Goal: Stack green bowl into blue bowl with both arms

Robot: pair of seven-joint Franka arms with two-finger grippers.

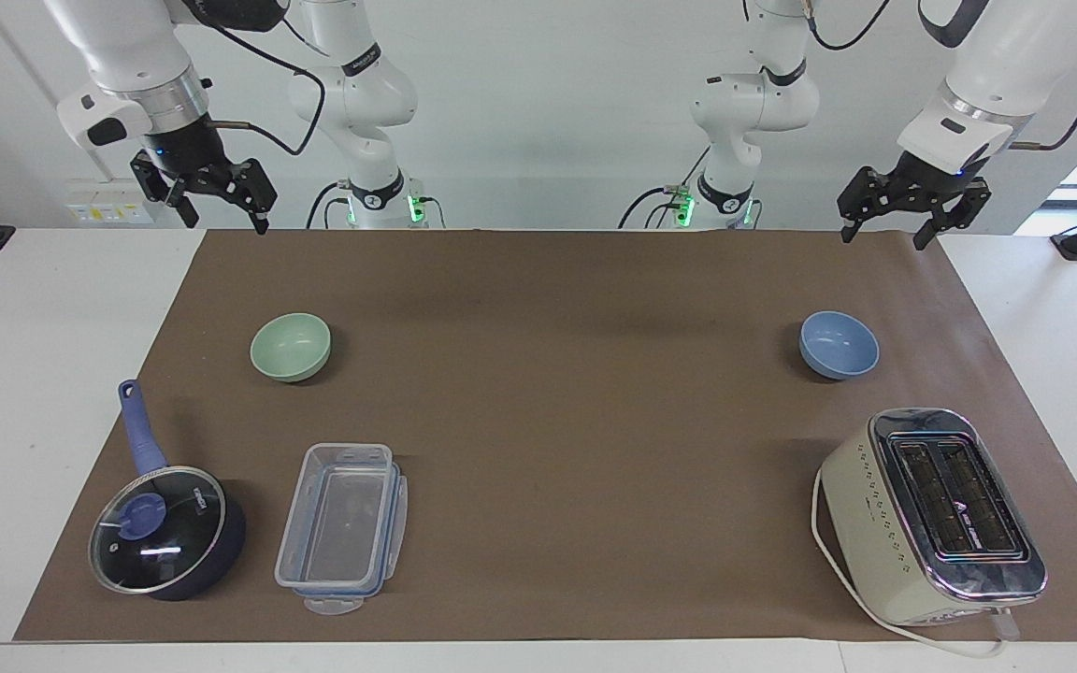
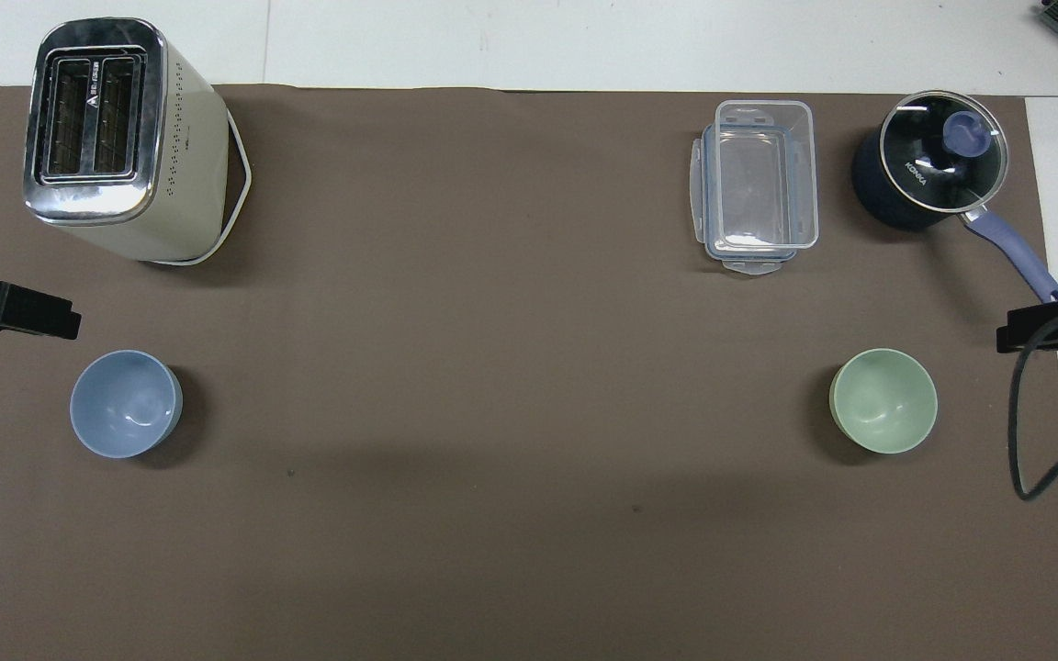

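The small round pale mint-green bowl [image 1: 291, 347] [image 2: 883, 400] stands upright and empty on the brown mat [image 1: 548, 393] [image 2: 492, 386] covering the tabletop [image 1: 24, 374], at the left of the facing view, toward the right arm's end. The small round light periwinkle-blue bowl [image 1: 839, 345] [image 2: 125, 404] stands upright and empty at the right of that view, toward the left arm's end. The two bowls are well apart.

The right end effector [image 1: 219, 204] [image 2: 1039, 330] hangs in the upper left of the facing view, over the mat's edge nearest the robots, fingers spread wide and holding nothing. The left end effector [image 1: 884, 229] [image 2: 28, 317] hangs in the upper right of the same view, over the same mat edge, fingers likewise spread wide and empty. Neither touches a bowl.

Farther from the robots than the green bowl lie a clear rectangular plastic container [image 1: 342, 526] [image 2: 757, 186] and, beside it, a dark blue saucepan with glass lid [image 1: 160, 528] [image 2: 933, 165]. A cream and chrome two-slot toaster [image 1: 936, 514] [image 2: 116, 138] stands farther from the robots than the blue bowl.
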